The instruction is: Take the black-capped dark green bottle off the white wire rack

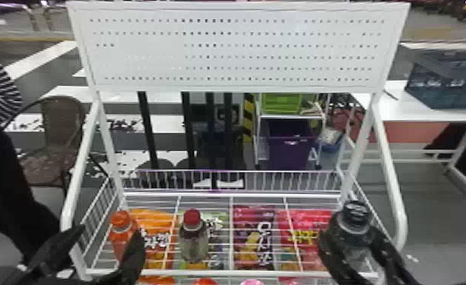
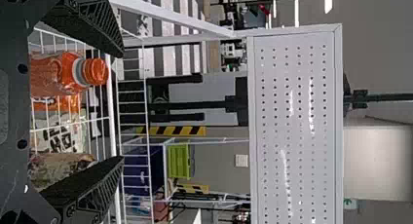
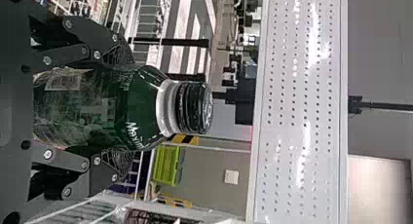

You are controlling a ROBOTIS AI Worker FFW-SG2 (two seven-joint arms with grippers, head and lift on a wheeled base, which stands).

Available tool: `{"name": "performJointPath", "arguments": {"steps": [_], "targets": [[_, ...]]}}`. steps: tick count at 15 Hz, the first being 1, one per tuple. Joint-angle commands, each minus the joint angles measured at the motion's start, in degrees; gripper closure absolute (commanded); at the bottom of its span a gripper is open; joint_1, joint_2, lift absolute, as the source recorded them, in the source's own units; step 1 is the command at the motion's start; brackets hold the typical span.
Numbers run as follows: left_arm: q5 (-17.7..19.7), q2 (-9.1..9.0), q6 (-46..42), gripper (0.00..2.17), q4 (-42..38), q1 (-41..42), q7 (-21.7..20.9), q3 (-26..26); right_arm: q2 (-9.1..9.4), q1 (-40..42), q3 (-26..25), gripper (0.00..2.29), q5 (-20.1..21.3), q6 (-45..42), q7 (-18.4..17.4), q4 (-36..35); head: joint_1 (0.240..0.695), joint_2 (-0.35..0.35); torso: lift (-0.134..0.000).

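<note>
- Dark green bottle (image 3: 104,109) upright, clamped between right gripper's (image 3: 127,108) fingers, at four o'clock in head view.
- Lift follows its long axis (clearance over wire rack (image 1: 224,272) unclear).
- Left gripper (image 1: 110,229), seven o'clock: wide, empty.

The head camera looked forward and down from in front of the rack (image 1: 230,273), taking in its full width. The wrist cameras, turned sideways, faced roughly level across the rack from its front: the left close to the orange bottle (image 2: 51,75) at its left end, the right closer behind the green bottle (image 3: 141,104) at its right. All three shared the rack's board (image 1: 239,51) and the green crate (image 1: 281,103) beyond.
</note>
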Motion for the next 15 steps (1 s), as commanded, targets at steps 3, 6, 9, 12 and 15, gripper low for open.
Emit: {"name": "performJointPath", "arguments": {"steps": [3,6,9,12,15], "targets": [[-0.1,-0.08,-0.5,0.14,0.2,0.2,0.1,0.1,-0.07,10.4,-10.2,1.31,-6.7,-9.3,1.5,-2.9,0.499,0.000,0.000],[-0.1,-0.26,-0.4,0.14,0.2,-0.4,0.1,-0.4,1.16,13.2,-14.5,1.31,-11.3,-20.6,4.1,0.5,0.499,0.000,0.000],[-0.1,-0.35,0.0,0.14,0.0,-0.8,0.2,-0.6,2.65,13.9,-15.1,1.31,-11.4,-22.0,5.2,0.6,0.499,0.000,0.000],[-0.1,-0.35,0.0,0.14,-0.2,-1.0,0.3,-0.9,2.92,13.4,-14.9,1.31,-11.4,-21.1,5.3,0.2,0.499,0.000,0.000],[-0.1,-0.26,0.2,0.15,0.1,-1.0,0.3,-0.6,2.92,12.6,-14.7,1.31,-11.1,-19.7,5.3,0.2,0.499,0.000,0.000]]}}
